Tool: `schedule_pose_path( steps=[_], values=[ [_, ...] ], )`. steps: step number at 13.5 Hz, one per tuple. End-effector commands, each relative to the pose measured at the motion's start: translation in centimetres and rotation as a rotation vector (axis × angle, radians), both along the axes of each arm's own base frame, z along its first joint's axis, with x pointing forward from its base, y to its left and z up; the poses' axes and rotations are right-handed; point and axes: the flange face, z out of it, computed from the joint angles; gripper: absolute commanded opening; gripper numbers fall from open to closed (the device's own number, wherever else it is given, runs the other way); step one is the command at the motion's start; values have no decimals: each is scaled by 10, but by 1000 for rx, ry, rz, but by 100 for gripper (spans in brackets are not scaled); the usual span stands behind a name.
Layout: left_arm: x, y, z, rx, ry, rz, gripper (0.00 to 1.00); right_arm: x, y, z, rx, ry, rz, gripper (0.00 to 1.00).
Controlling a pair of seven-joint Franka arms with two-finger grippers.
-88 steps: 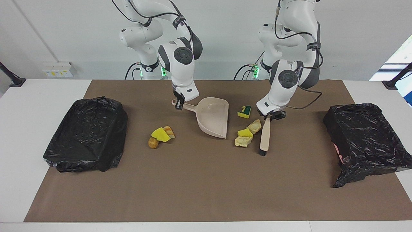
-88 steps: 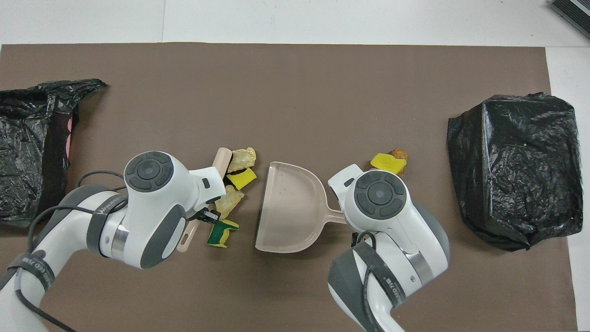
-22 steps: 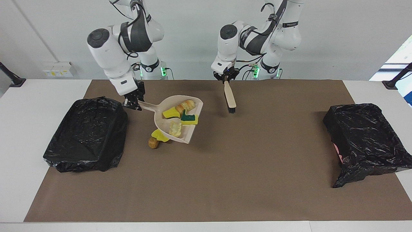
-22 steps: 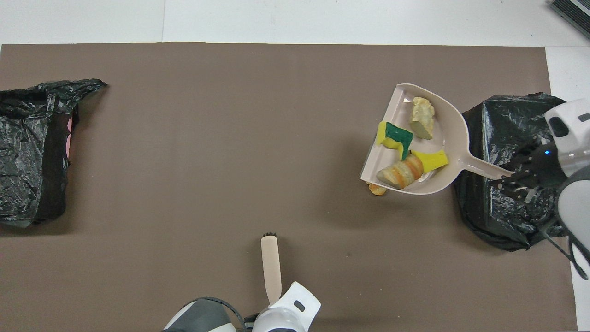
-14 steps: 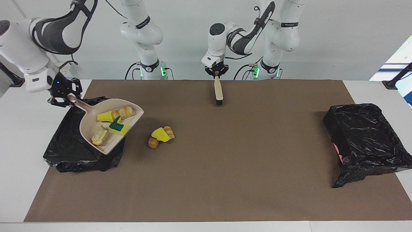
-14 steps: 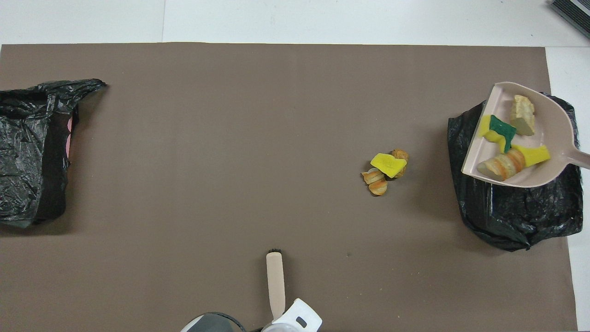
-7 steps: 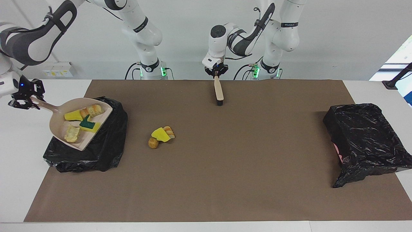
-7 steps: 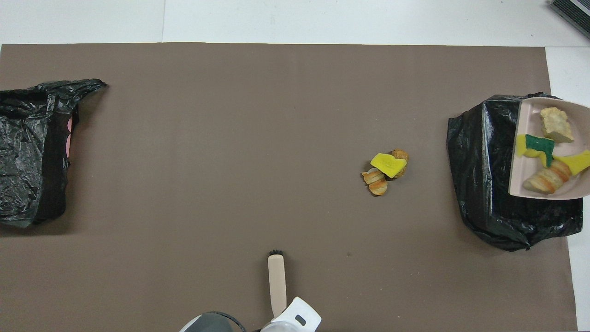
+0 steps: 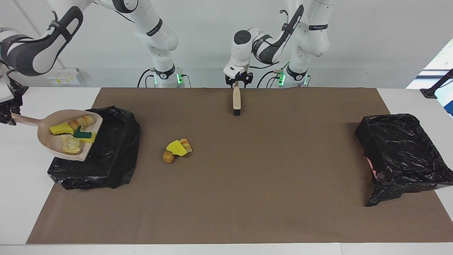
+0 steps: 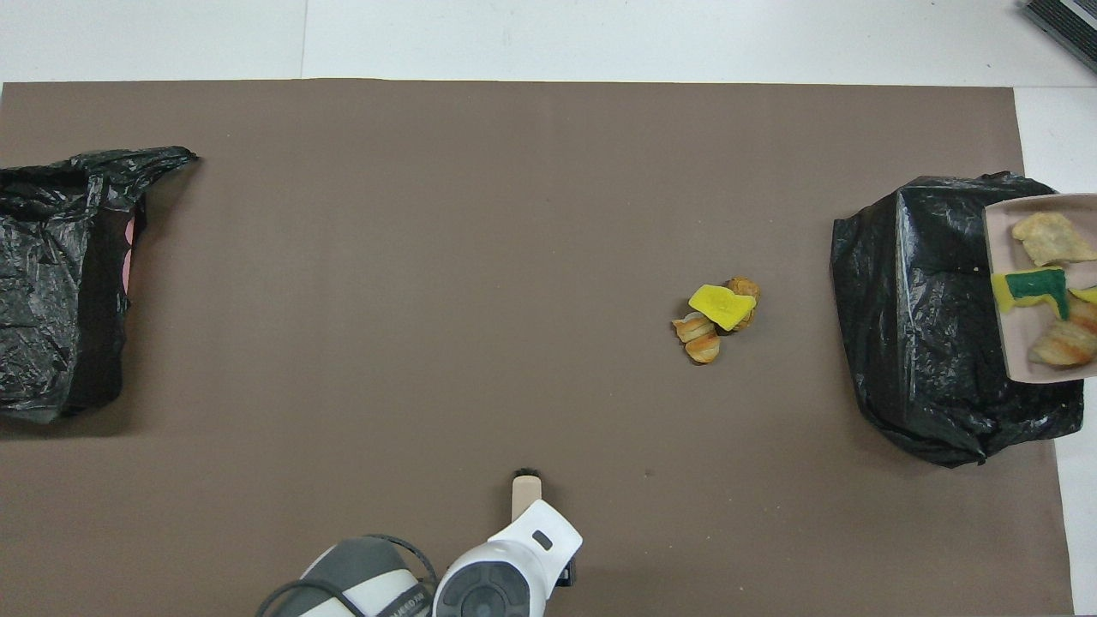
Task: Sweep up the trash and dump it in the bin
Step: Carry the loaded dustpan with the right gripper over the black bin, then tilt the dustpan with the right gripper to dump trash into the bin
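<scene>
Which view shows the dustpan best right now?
Facing view: the whole dustpan shows, handle and load, raised over the bin. Overhead view shows only its front part, cut off at the picture's edge.

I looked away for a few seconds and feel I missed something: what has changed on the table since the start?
The left gripper swept four scraps into the dustpan and the right one carried it over the black-lined bin at its end. The left gripper pulled the brush back to the mat's edge by the robots and has opened. Three scraps and the other bin stayed put.
</scene>
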Motion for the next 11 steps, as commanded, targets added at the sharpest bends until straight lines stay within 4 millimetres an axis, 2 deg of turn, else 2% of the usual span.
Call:
schedule_pose_path(
  steps=[1,2,4,6,8,9,11],
  values=[
    [67,11,35,-21,-62,-37,100,8,7,-8,-79,24,137,0],
    [92,17,44,1,-113,-97,100,12,13,-9,-118,43,170,0],
    [146,31,61,20,-185,-93,100,18,25,-10,-173,91,238,0],
    [202,60,94,36,-267,-107,100,26,38,-9,-218,129,330,0],
    [244,107,140,33,-312,-138,100,33,52,-7,-264,173,419,0],
    [257,127,163,41,-314,-179,100,38,59,-6,-288,185,466,0],
    [284,183,212,57,-319,-253,100,45,70,-2,-316,167,524,0]
  ],
)
